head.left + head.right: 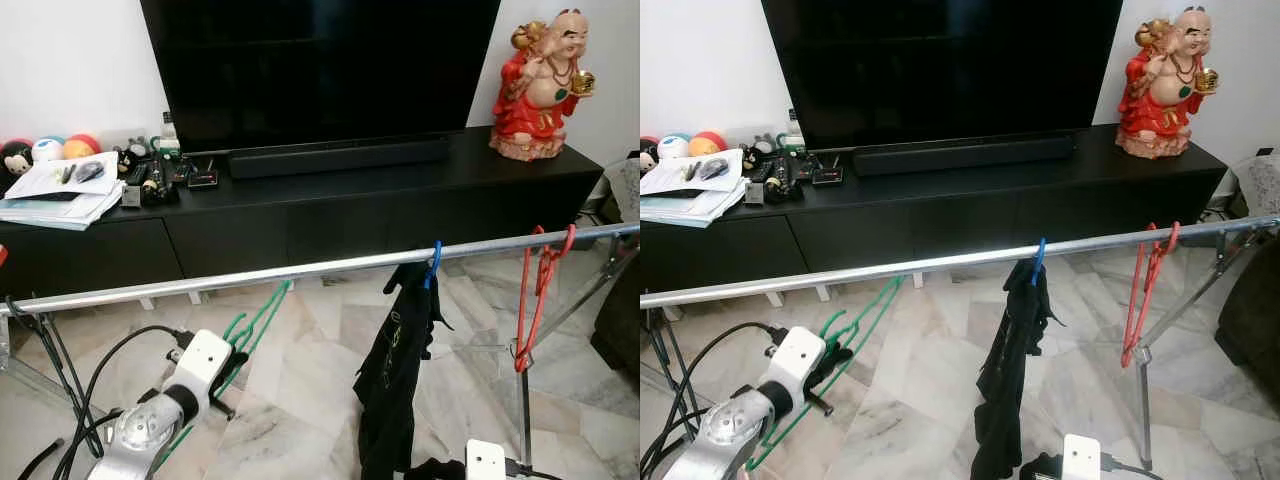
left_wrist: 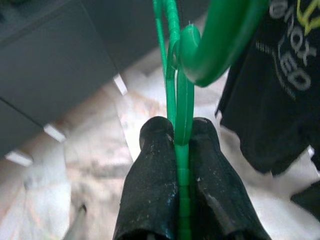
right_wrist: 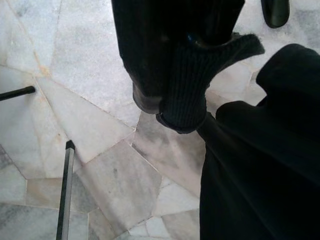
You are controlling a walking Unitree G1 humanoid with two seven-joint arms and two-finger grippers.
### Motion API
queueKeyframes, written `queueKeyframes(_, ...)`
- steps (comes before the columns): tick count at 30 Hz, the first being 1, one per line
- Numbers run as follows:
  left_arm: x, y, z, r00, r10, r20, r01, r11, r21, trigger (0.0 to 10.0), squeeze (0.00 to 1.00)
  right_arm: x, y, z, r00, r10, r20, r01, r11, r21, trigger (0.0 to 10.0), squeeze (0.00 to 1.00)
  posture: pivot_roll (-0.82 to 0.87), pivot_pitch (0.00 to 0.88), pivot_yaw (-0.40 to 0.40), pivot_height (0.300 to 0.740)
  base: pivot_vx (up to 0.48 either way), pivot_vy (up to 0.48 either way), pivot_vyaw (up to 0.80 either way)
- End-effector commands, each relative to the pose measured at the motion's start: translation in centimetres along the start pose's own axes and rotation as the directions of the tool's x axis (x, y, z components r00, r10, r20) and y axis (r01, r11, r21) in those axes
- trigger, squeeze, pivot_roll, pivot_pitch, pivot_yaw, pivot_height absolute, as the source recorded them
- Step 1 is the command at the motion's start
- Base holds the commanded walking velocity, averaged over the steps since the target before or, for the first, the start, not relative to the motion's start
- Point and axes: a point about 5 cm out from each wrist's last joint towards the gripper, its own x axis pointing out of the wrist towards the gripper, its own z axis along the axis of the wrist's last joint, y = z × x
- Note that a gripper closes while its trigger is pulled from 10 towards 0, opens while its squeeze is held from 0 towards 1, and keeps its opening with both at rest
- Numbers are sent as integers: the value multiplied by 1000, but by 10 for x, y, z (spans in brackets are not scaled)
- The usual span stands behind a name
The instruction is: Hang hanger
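A green plastic hanger [image 1: 256, 318] is held below the silver rail [image 1: 300, 270] of a drying rack, its far end up close to the rail. My left gripper [image 2: 176, 132] is shut on the hanger's thin green bar, low on the left under the rail [image 1: 830, 362]. A black garment [image 1: 395, 370] hangs mid-rail from a blue hanger [image 1: 434, 262]. Further right a red hanger [image 1: 535, 300] hangs bare. My right gripper [image 3: 175, 107] is down by the garment's hem, with a ribbed black cuff [image 3: 195, 80] wrapped around its tip.
A black TV console [image 1: 350, 215] with a large TV [image 1: 320, 70] stands behind the rack. On it are a red figurine [image 1: 540, 85], papers [image 1: 60, 195] and small items. Black cables [image 1: 70, 400] hang over the marble floor at left. The rack's legs [image 1: 525, 410] stand at right.
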Motion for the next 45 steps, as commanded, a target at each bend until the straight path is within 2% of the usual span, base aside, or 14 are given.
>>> queueKeyframes(1,-2,-1,-14,998,-20,-64,21,1000,18,10000,0,0,1,1,1000,1,7,-1,1000,8,10000,0,126,0,26,740,0,0,0)
queueKeyframes(6,-1,0,-49,978,46,-201,-58,997,-51,10000,0,0,1,0,1000,1,4,-1,1000,9,10000,0,122,0,29,740,0,0,0)
queueKeyframes(7,-4,-1,-67,957,73,-282,-102,991,-90,10000,0,0,1,-1,1000,0,1,0,1000,9,10000,0,116,0,32,740,0,0,0)
queueKeyframes(8,-5,-2,-73,948,79,-308,-114,989,-96,10000,0,0,1,-1,1000,-1,-1,1,1000,9,10000,0,116,0,32,740,0,0,0)
queueKeyframes(9,-11,-5,-88,919,93,-382,-143,984,-105,10000,0,-1,1,-2,1000,-3,-3,3,1000,9,10000,0,110,0,34,740,0,0,0)
queueKeyframes(12,-18,-10,-104,888,102,-449,-168,979,-111,10000,0,-1,0,-3,1000,-4,-5,4,1000,8,10000,0,110,0,34,740,0,0,0)
queueKeyframes(13,-27,-15,-118,856,99,-508,-210,964,-166,10000,0,-1,0,-4,1000,-6,-7,6,1000,9,10000,0,108,0,37,740,0,0,0)
queueKeyframes(14,-27,-15,-118,856,99,-508,-210,964,-166,10000,0,-1,0,-4,1000,-6,-7,6,1000,9,10000,0,108,0,37,740,0,0,0)
queueKeyframes(16,-49,-30,-147,775,81,-627,-273,937,-216,10000,0,-2,0,-5,1000,-7,-9,7,1000,8,10000,0,103,0,40,740,0,0,0)
queueKeyframes(17,-49,-30,-147,775,81,-627,-273,937,-216,10000,0,-2,0,-5,1000,-7,-9,7,1000,8,10000,0,103,0,40,740,0,0,0)
queueKeyframes(18,-61,-37,-159,725,76,-685,-306,926,-221,10000,0,-2,0,-5,1000,-8,-9,8,1000,9,10000,0,102,0,42,740,0,0,0)
queueKeyframes(21,-72,-45,-169,687,67,-723,-332,915,-230,10000,0,-2,1,-5,1000,-10,-9,10,1000,13,10000,0,94,0,46,740,0,0,0)
queueKeyframes(27,-70,-43,-167,702,85,-707,-360,899,-250,10000,0,-1,-3,-4,1000,-25,-5,25,999,24,10000,0,99,0,40,740,0,0,0)
queueKeyframes(45,-63,-49,-164,724,63,-687,-339,899,-275,10000,0,-1,-5,-4,1000,-29,-6,29,999,22,10000,0,100,10,35,740,0,0,0)
